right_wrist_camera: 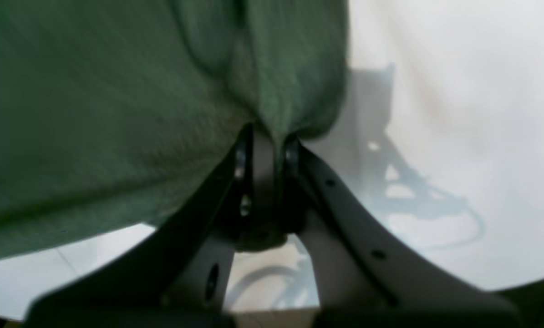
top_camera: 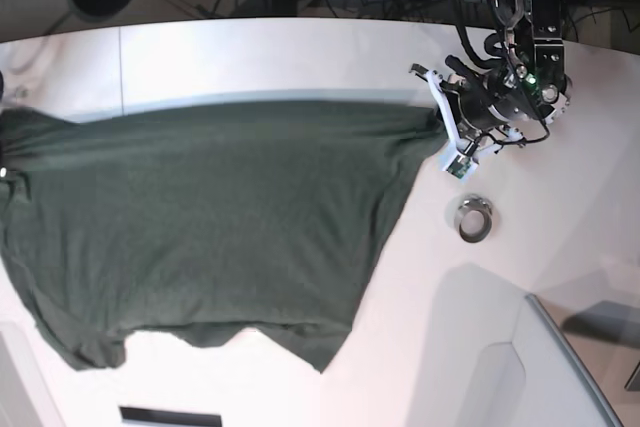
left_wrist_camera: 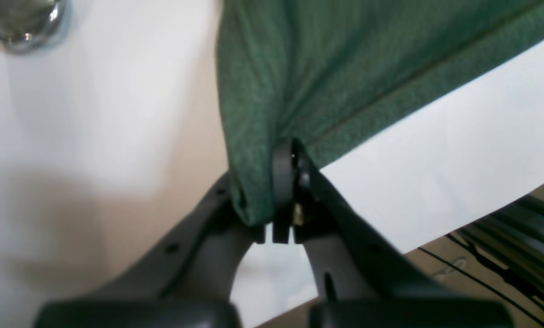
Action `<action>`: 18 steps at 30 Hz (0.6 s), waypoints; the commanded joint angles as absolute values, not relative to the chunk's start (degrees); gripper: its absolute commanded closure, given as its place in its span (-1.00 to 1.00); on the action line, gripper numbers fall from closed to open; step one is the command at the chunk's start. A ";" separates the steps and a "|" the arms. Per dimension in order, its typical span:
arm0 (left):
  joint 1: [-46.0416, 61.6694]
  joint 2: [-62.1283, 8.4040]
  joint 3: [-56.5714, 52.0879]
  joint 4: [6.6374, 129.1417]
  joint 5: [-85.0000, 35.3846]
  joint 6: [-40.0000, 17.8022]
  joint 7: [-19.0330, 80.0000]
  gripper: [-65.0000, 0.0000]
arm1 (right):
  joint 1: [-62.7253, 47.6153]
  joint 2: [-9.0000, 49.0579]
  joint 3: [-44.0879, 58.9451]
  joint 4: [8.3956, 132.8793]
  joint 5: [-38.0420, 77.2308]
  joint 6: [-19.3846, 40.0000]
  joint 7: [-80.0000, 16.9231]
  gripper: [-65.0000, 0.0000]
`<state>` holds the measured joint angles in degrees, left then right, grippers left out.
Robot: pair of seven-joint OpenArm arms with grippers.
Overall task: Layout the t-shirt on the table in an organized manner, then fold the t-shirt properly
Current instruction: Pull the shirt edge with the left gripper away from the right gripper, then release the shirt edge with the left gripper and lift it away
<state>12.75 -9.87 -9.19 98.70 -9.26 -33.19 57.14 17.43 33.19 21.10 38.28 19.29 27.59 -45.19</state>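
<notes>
While the t-shirt (top_camera: 210,227) hung stretched between the two arms, I judged the laying-out step was under way and no fold had begun. The left gripper (left_wrist_camera: 286,191) was clamped on a corner of the green cloth beside the hem. The right gripper (right_wrist_camera: 265,182) was pinched just as tight on a bunched fold at the other end. From overhead, the left gripper (top_camera: 450,142) stood at the right end of the shirt's far edge. The right one sat at the picture's left border and was barely visible there.

The shirt covered most of the left and middle of the table (top_camera: 300,57). Its far edge was pulled fairly straight, while the near side sagged in an uneven, wavy line. Whether it lay fully on the surface or was partly lifted, I could not tell.

The next move, to my eye, called for lowering both ends together, keeping the cloth taut, so the near side flattened before either grip let go.

By my count: one shirt, one table, two arms, and one metal ring (top_camera: 474,217) near the left gripper, clear of the cloth.
</notes>
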 commanded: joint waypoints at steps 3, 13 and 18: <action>14.29 -10.33 -9.45 98.95 -9.10 -33.10 56.92 1.00 | 17.36 34.15 21.41 39.34 19.30 27.30 -44.44 0.99; 17.19 -10.33 -9.45 97.45 -9.10 -33.10 56.84 1.00 | 14.29 33.71 22.20 39.52 19.38 27.30 -44.44 0.99; 18.77 -10.33 -9.45 97.45 -9.10 -33.10 56.84 1.00 | 13.67 34.07 26.86 39.52 19.21 27.30 -44.44 0.99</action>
